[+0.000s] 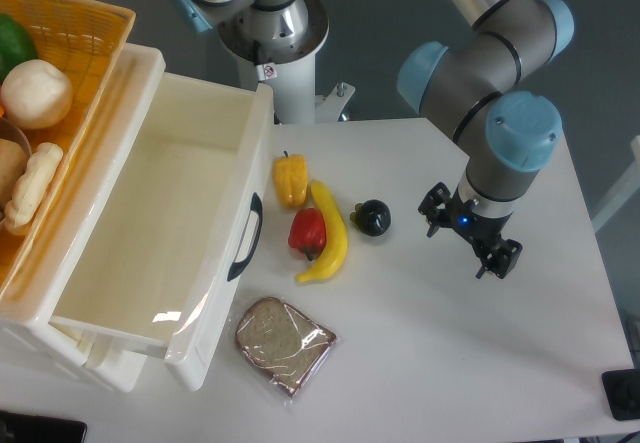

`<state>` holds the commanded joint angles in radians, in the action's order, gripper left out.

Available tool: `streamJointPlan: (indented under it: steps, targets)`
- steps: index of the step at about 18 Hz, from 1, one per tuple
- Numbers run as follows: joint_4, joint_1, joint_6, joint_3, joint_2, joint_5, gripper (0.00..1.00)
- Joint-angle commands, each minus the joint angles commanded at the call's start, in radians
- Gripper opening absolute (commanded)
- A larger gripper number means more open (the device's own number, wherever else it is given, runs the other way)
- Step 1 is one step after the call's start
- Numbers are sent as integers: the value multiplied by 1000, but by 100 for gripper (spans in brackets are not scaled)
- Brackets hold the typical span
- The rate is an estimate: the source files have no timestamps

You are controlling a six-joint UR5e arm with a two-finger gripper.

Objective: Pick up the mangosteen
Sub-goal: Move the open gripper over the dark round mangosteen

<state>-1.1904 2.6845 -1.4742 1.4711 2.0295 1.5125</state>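
Note:
The mangosteen point(372, 217) is a small, round, glossy black fruit with a greenish cap, lying on the white table just right of the banana. My gripper point(465, 237) hangs over the table to the right of it, a short gap away. Its two dark fingers point(434, 208) are spread apart and nothing sits between them. The gripper is open and not touching the fruit.
A banana point(330, 233), a red pepper point(307, 231) and a yellow pepper point(290, 179) lie left of the mangosteen. A wrapped slice of bread point(284, 343) lies nearer the front. An open white drawer point(150, 223) and a yellow basket point(95, 53) with food stand at the left.

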Motion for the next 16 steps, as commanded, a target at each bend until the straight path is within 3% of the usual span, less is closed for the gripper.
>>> streamJointPlan:
  steps: [4,7,11,16]
  targets:
    - [-2,0,11,14,-5,-2,100]
    - [40,-6,18,57,-12,-5,100]
    - [48,-11,26,80,-12,-2,100]
    - [49,-3,25,185,-66,-11,100]
